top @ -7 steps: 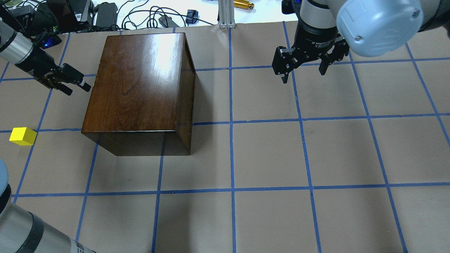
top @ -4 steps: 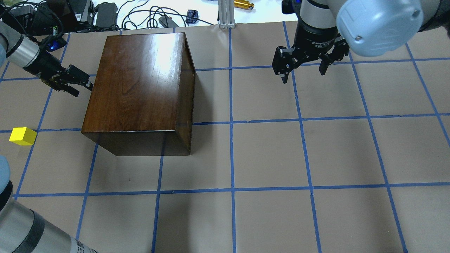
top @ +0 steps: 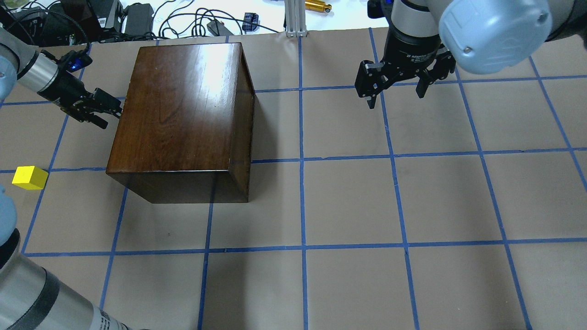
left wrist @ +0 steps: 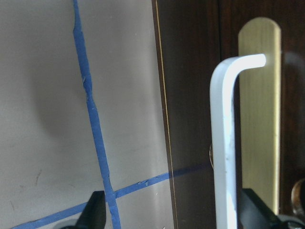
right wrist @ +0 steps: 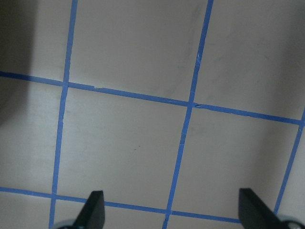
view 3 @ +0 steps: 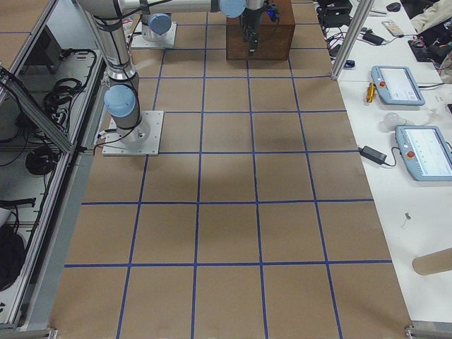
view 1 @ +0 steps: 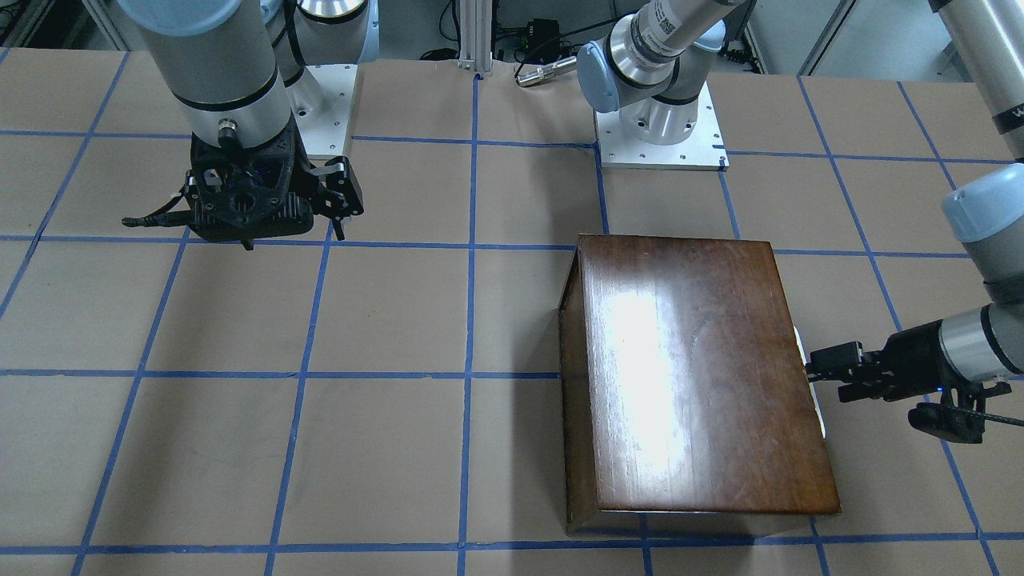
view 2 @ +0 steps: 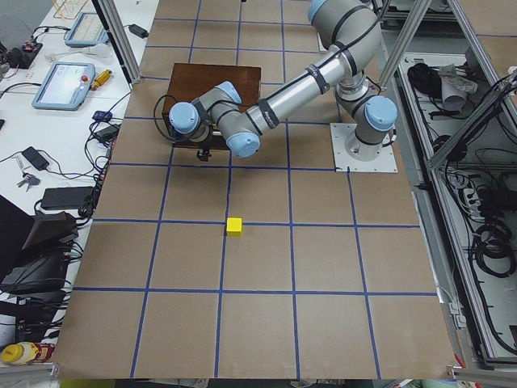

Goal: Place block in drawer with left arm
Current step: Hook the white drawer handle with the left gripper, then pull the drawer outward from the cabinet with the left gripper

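Currently the black left gripper (top: pixel 113 117), jaws apart, brackets the white bent handle (left wrist: pixel 223 143) of the glossy dark-brown wooden cabinet (top: pixel 183 110); the small yellow cube (top: pixel 30 178) sits well clear on open brown paper (top: pixel 348 201).

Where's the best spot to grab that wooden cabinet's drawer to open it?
Likely the pale bar handle on the cabinet front, coming straight at that face with the jaws either side of the bar. It seems to stand off its brass plate, leaving a gap.
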`<state>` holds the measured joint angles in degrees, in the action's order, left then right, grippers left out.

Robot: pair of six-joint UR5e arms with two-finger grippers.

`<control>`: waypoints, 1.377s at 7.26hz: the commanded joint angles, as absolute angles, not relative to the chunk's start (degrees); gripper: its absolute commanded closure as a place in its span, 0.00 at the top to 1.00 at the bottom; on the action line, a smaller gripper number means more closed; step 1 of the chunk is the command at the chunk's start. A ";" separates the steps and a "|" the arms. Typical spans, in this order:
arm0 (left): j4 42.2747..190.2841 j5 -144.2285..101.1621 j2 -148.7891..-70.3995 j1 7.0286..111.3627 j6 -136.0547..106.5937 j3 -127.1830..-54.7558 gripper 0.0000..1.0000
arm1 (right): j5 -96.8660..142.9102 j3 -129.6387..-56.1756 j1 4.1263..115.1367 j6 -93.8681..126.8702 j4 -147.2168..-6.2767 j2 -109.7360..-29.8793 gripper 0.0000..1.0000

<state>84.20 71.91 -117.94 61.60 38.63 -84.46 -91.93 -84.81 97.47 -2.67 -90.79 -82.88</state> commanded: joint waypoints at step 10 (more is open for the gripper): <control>81.65 76.64 -117.51 51.59 43.77 -84.55 1.00 | -91.93 -84.81 97.47 -2.64 -90.79 -82.88 1.00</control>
